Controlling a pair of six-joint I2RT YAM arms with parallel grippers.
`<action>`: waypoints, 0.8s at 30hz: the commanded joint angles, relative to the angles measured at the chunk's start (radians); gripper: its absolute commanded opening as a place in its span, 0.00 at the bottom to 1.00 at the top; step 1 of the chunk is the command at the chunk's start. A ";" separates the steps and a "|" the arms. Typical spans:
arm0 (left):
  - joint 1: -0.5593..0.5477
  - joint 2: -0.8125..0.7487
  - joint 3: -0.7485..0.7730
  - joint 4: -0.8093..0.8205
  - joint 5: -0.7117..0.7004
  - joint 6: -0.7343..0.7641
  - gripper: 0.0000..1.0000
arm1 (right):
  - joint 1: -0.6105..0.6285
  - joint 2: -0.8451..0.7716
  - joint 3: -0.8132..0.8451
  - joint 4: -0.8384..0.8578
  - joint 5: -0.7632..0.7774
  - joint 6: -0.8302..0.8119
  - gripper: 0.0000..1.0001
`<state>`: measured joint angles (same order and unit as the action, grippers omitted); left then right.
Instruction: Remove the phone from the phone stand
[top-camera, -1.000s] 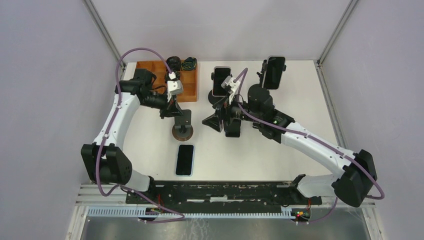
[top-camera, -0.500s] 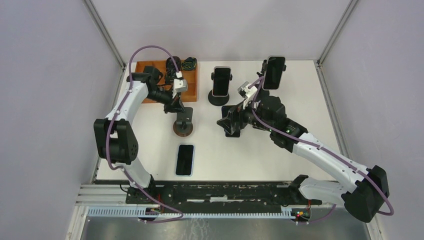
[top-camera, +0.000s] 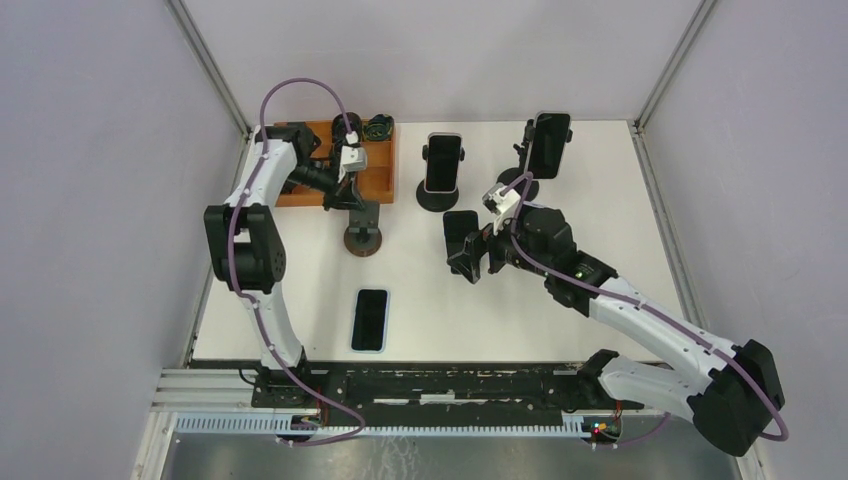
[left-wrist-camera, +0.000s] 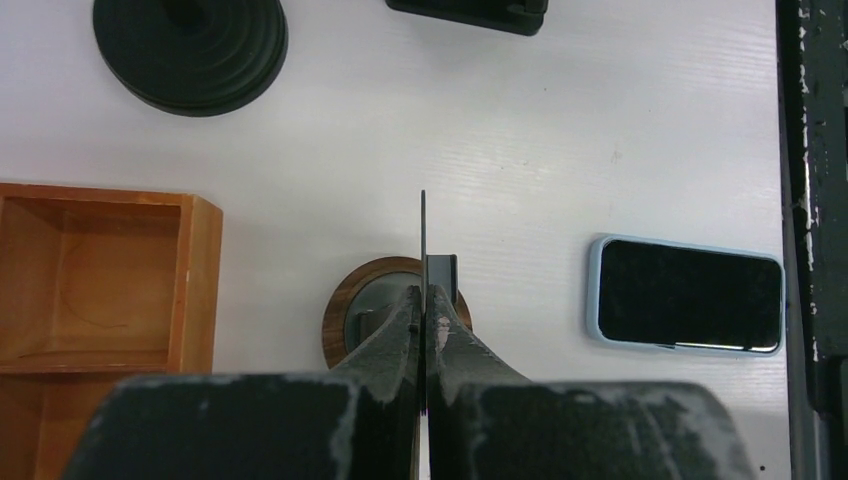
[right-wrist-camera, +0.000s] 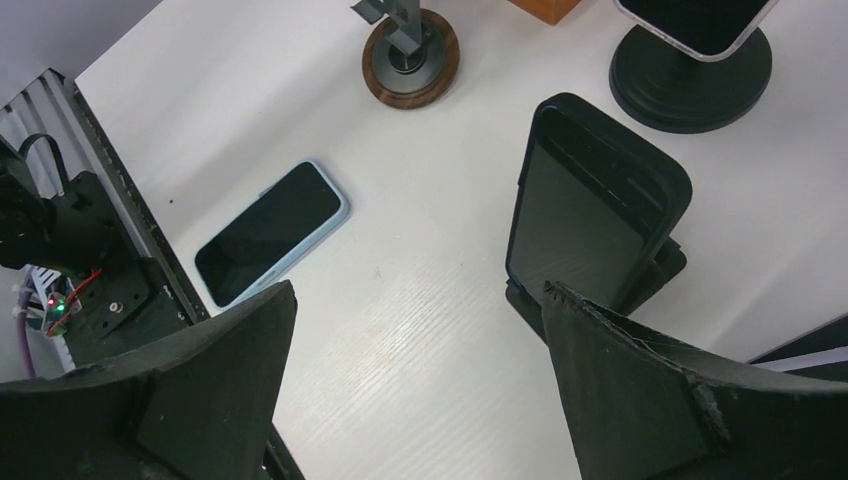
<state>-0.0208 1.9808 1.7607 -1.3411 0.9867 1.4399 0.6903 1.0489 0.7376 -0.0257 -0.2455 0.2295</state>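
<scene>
The black phone leans upright on its low black stand in the middle of the surface. The right pincer is spread wide just in front of it, gripping nothing. The left pincer is clenched on the plate of a wooden-based stand. A blue-cased phone lies flat nearer the arm bases.

The table is showing a white, matt, faintly grained surface. The box is presenting smooth orange-brown wood. The flat phone is showing a glossy black screen in a smooth pale-blue case. The standing phone is wearing a matt black case. The phone stand is showing a wood-rimmed base under a grey metal post.
</scene>
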 joint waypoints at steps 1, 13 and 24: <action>0.005 0.017 0.051 -0.070 0.022 0.117 0.02 | -0.011 0.044 0.034 -0.013 0.042 -0.008 0.98; 0.019 0.038 0.058 -0.124 0.045 0.225 0.91 | -0.017 0.143 0.021 0.006 0.279 0.057 0.98; 0.075 -0.093 0.264 -0.093 0.123 -0.272 1.00 | -0.058 0.279 0.048 0.092 0.248 0.024 0.98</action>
<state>0.0486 2.0056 1.9499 -1.4456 1.0260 1.4490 0.6579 1.2823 0.7383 0.0051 -0.0143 0.2642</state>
